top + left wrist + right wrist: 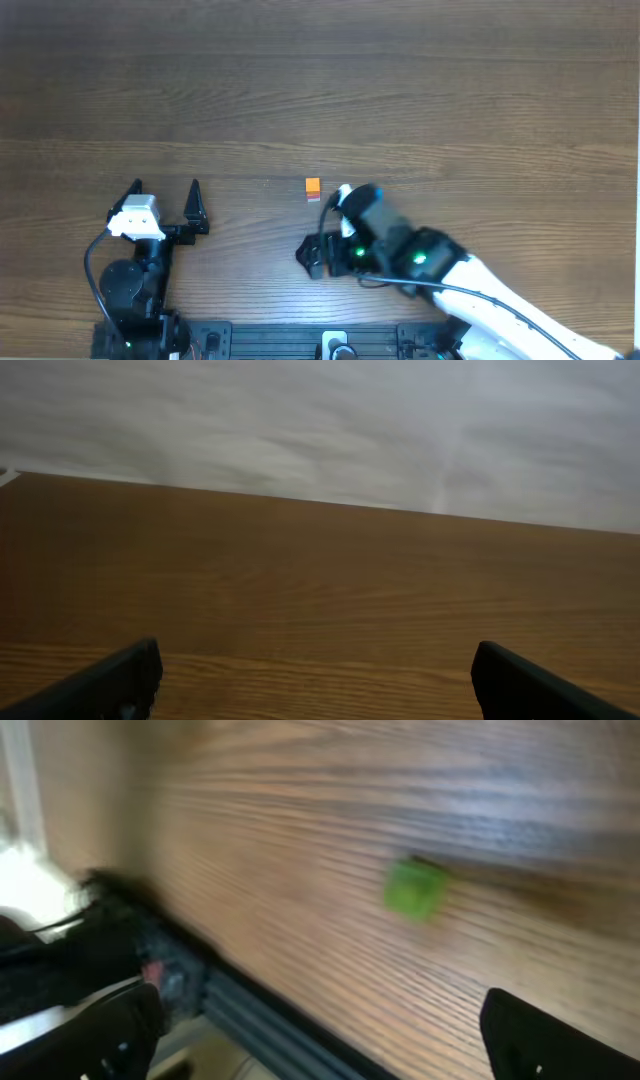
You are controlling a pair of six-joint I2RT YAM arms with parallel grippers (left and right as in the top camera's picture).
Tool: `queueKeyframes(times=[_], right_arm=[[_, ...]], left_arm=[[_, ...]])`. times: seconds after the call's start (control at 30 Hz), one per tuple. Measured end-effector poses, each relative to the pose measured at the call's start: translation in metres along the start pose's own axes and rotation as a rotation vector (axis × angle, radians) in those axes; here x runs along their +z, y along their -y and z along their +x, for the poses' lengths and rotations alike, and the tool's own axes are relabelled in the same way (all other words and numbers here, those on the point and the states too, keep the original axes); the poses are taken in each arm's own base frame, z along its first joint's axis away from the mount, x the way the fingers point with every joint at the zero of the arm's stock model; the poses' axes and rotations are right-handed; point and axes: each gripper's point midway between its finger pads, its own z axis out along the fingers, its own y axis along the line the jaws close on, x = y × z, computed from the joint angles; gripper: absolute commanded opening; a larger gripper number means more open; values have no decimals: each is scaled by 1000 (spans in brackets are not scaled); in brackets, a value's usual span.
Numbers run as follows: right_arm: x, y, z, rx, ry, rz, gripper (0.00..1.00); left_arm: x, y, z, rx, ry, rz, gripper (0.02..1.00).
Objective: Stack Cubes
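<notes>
Green cube (413, 888) lies on table (300, 830) ahead of right gripper (320, 1020), fingers spread wide, nothing held. Prob. light, rigid, smooth: pinch opp. flat sides. Orange cube (313, 186) is near. Left gripper (165, 188) is also spread, empty.

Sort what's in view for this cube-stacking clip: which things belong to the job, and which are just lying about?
Belongs to the job:
- orange cube
- green cube
- left gripper, open
- right gripper, open

Just there:
- wooden table
- black rail by the arms' bases
</notes>
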Motion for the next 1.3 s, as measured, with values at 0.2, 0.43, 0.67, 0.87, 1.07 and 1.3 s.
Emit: queueKeyframes(times=[0.2, 0.43, 0.67, 0.87, 1.07, 1.3], right_arm=[[29, 1, 18, 60, -44, 213, 993], [45, 5, 12, 128, -54, 402, 993], [67, 20, 10, 186, -60, 499, 993], [76, 31, 1, 190, -41, 529, 993], [78, 39, -2, 170, -49, 552, 993], [79, 39, -2, 168, -49, 551, 993]], left_arm=[[0, 0, 0, 0, 0, 0, 998], [0, 0, 0, 0, 0, 0, 998], [0, 0, 0, 0, 0, 0, 1000], [0, 0, 0, 0, 0, 0, 1000], [0, 0, 0, 0, 0, 0, 1000], [0, 0, 0, 0, 0, 0, 1000]])
